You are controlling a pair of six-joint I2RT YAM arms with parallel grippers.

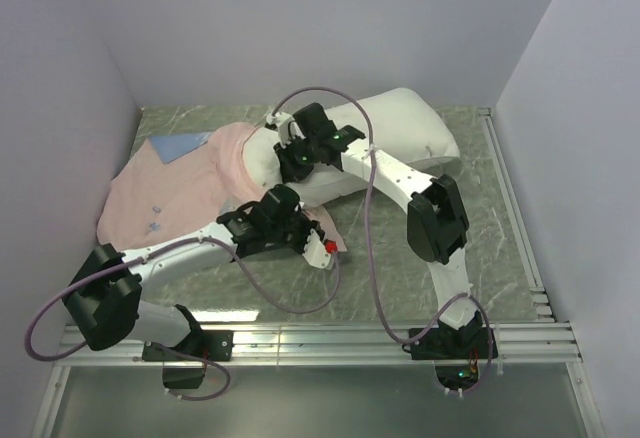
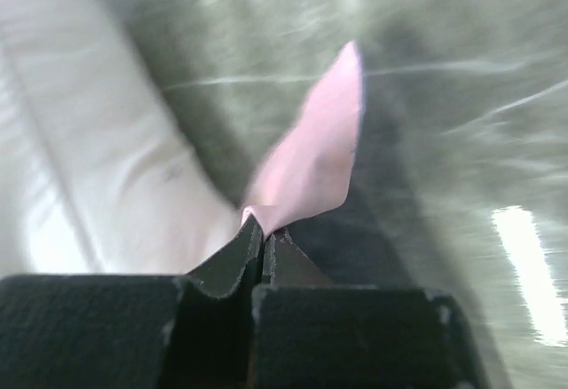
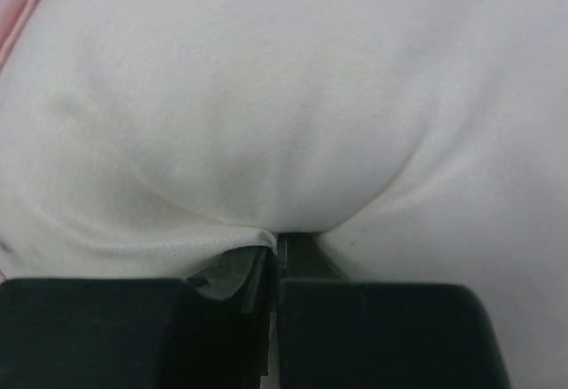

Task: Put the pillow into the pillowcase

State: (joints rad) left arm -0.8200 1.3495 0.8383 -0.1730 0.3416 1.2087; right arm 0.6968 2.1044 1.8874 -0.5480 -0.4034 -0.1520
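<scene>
The pillowcase (image 1: 165, 203) lies pink side up, a strip of blue print at its far edge, its mouth wrapped round the left end of the pillow (image 1: 400, 123), which stretches away to the right of the right gripper (image 1: 292, 161). That gripper's fingers (image 3: 238, 269) are pressed together on a pinch of white pillow fabric. The left gripper (image 2: 264, 236) is clamped on a pink pillowcase flap rising beyond its fingertips. The pillow's tag (image 1: 427, 151) is too small to read

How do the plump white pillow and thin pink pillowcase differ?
Plump white pillow is bulky; thin pale pink pillowcase lies flat, rumpled. Pillow stretches from centre to far right; pillowcase spreads left. The right gripper pinches pillow; left gripper pinches pillowcase. Shared: both on the table, both gripped.
</scene>
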